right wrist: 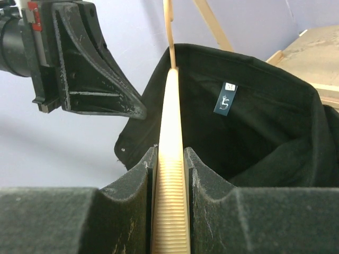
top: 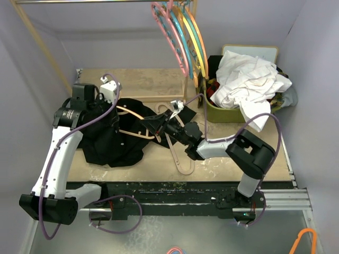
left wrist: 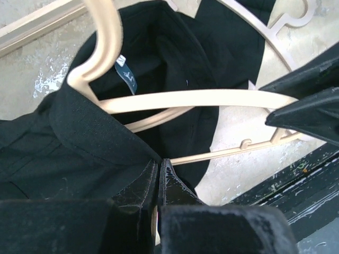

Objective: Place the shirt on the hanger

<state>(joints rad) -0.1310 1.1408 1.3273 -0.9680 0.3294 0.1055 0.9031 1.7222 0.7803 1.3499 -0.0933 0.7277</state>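
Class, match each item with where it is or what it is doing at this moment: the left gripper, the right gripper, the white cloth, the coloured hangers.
Column one:
1. left gripper
2. right gripper
3. white cloth
4. coloured hangers

Column two:
A. piled in the green bin
B. shut on the cream hanger
C. hanging above the table
D. shut on the black shirt

Pairs: 1-D, 2-B, 3-A, 4-C.
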